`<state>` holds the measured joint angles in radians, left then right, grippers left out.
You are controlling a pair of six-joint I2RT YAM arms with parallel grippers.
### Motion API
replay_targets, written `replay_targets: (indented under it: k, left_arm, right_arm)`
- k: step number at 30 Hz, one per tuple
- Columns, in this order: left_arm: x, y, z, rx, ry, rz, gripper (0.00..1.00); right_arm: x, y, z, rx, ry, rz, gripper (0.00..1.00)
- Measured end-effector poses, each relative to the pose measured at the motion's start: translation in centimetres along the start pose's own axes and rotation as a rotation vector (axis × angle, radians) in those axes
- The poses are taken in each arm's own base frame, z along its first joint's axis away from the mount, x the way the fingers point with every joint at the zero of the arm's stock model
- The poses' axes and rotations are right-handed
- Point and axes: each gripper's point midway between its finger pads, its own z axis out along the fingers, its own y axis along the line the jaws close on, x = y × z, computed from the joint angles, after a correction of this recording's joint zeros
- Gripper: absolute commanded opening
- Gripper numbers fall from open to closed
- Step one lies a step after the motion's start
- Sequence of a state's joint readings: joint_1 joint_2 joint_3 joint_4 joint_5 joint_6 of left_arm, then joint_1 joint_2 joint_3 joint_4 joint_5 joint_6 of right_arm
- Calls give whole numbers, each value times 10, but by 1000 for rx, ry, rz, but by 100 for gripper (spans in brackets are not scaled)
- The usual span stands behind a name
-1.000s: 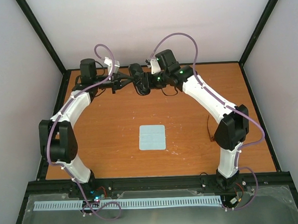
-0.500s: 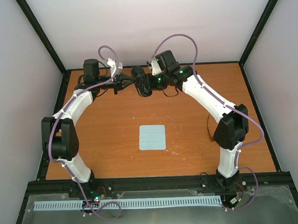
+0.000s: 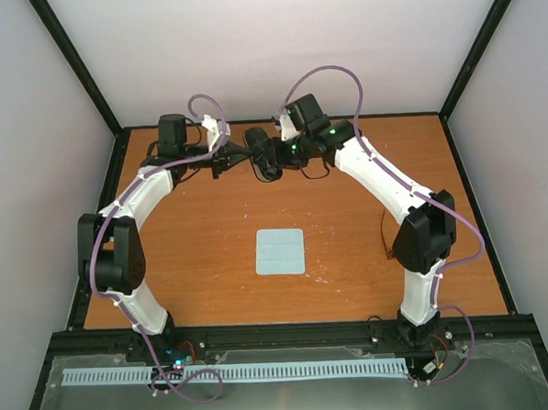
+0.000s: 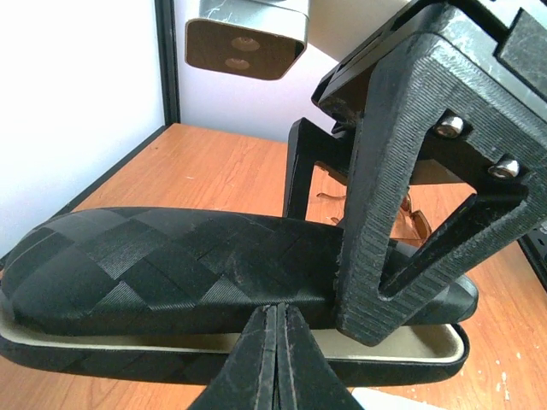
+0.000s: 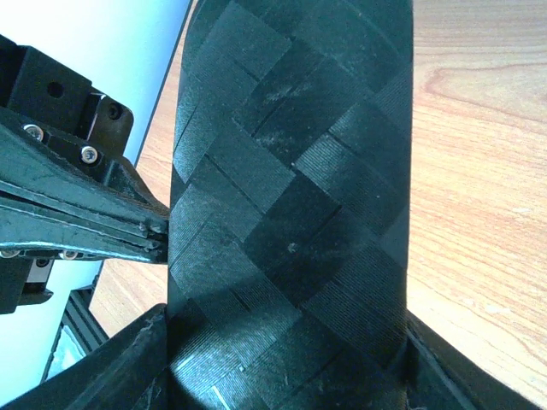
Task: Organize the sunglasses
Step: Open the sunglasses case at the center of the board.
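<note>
The right claw (image 5: 286, 376) clamps the black woven case (image 4: 171, 265) across its width. The left claw (image 4: 275, 329), fingers pressed together, sits at the lid seam. The sunglasses (image 4: 412, 224) lie on the worktop (image 4: 214, 175) just behind the right claw. Risk: the tips slip from the seam and the lid drops shut.

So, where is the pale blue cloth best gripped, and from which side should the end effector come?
Likely at one corner, coming straight down from above. The cloth lies flat and thin on the table, so no edge stands up to close on; a corner bunches most easily. It lies apart from the black case.
</note>
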<state>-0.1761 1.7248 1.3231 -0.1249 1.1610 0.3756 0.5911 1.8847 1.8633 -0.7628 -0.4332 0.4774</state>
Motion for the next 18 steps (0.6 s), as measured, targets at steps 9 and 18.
replay_targets:
  k: [9,18]
  left_arm:
    - [6,1,0,-9,10,12,1]
    - [12,3,1,-26,22,20,0]
  right_arm:
    - [4,-2,5,-18,10,46,3]
    - [5,-6,10,-52,5,88,3]
